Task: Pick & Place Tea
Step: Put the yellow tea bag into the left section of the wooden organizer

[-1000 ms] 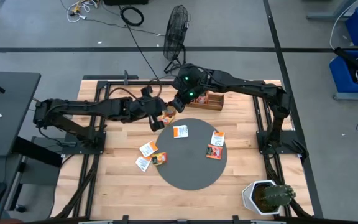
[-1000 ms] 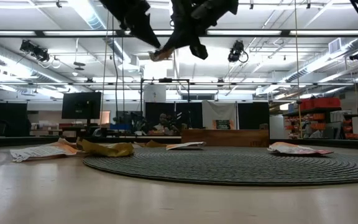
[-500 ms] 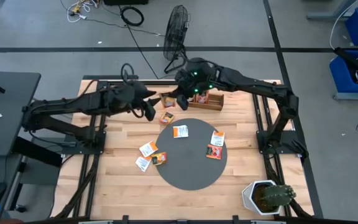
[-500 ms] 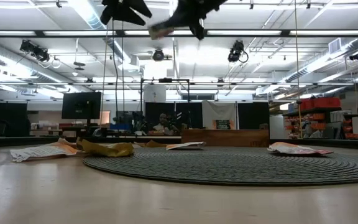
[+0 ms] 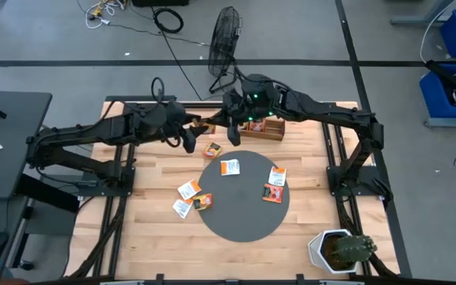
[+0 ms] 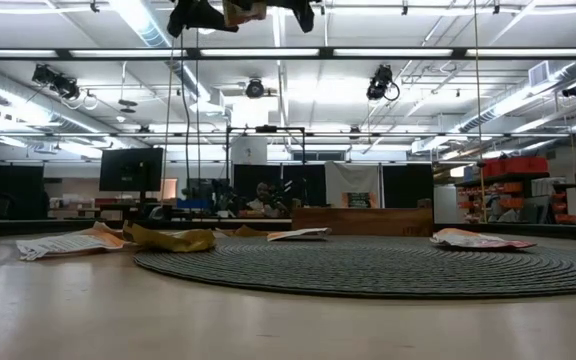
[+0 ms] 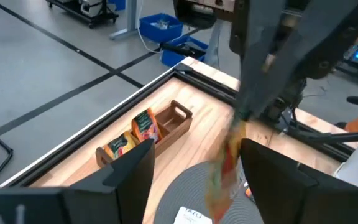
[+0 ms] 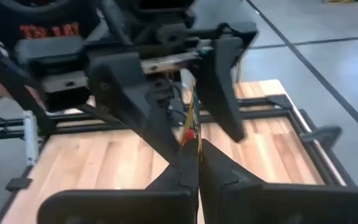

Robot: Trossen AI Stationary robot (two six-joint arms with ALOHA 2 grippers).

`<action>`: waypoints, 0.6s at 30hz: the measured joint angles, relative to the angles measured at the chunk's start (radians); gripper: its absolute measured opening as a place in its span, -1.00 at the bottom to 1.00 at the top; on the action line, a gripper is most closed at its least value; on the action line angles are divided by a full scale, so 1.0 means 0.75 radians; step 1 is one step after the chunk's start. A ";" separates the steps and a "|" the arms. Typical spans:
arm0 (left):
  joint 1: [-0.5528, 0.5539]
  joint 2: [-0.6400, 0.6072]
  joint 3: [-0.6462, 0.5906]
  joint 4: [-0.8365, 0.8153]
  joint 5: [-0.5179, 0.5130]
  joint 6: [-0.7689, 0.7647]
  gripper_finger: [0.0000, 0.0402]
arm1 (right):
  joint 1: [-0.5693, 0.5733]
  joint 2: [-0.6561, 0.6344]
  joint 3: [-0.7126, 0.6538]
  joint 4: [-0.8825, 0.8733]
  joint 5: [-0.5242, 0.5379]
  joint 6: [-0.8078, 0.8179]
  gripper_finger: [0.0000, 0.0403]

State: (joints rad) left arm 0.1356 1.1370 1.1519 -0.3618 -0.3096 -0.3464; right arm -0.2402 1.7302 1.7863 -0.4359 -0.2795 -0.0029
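Observation:
One orange-red tea sachet (image 7: 224,167) hangs high above the table, with my right gripper (image 8: 197,169) shut on it. My left gripper (image 7: 194,180) faces it from the table's left. It is open, its fingers (image 8: 225,87) standing on either side of the sachet without touching. In the low view both grippers are at the top edge, with the sachet (image 6: 243,12) between them. Several more sachets (image 5: 229,167) lie flat on the round grey mat (image 5: 244,218) and on the wood beside it. Others stand in the brown tray (image 7: 145,134). My right gripper pinches the sachet's upper end (image 7: 235,127) between its two fingers. The fingers come from the table's right, slanting down. The sachet hangs below the fingertips, edge-on in the right wrist view (image 8: 193,134), lifted clear of the table.
The wooden tray (image 5: 264,127) stands at the table's far edge behind the mat. A potted cactus (image 5: 340,251) sits at the near right corner. A fan (image 5: 226,36) stands on the floor beyond the table. Black frame rails run along the table's sides.
Both grippers have risen and rolled. My left gripper has opened, let go of the sachet and drawn back a little toward the table's left. The sachet has gone up with my right gripper, which stays shut on it.

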 joint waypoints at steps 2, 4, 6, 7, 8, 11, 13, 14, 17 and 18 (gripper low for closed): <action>0.000 0.000 0.000 -0.006 0.000 0.002 0.09 | -0.001 0.000 0.000 0.005 0.001 -0.003 -1.00; 0.000 0.000 0.000 -0.012 0.001 0.002 -0.04 | -0.002 0.000 0.000 0.029 0.002 -0.007 -1.00; 0.001 0.000 0.000 -0.012 0.028 0.003 -0.17 | -0.005 0.000 0.000 0.030 0.001 -0.007 -1.00; 0.003 0.000 0.000 -0.012 0.036 0.003 -0.24 | -0.005 0.000 0.000 0.031 -0.001 -0.007 -1.00; 0.002 0.000 0.000 -0.012 0.044 0.003 -0.31 | -0.005 0.000 0.000 0.033 -0.002 -0.007 -1.00; 0.002 0.000 0.000 -0.012 0.053 0.030 -0.49 | -0.005 0.000 0.000 0.036 -0.020 -0.006 -1.00; 0.002 0.000 0.000 -0.008 0.056 0.045 -0.61 | -0.009 0.000 0.000 0.046 -0.077 0.032 -1.00; 0.002 0.000 0.000 -0.005 0.058 0.055 -0.66 | -0.012 0.001 -0.001 0.051 -0.111 0.041 -0.99; 0.001 0.000 0.000 -0.004 0.070 0.088 -0.82 | -0.026 0.003 -0.002 0.058 -0.204 0.045 -0.92; 0.001 0.000 0.000 -0.008 0.077 0.098 -0.86 | -0.029 0.003 -0.002 0.057 -0.224 0.044 -0.88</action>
State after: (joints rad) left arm 0.1364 1.1370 1.1519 -0.3674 -0.2521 -0.2729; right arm -0.2620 1.7321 1.7847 -0.3928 -0.4473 0.0304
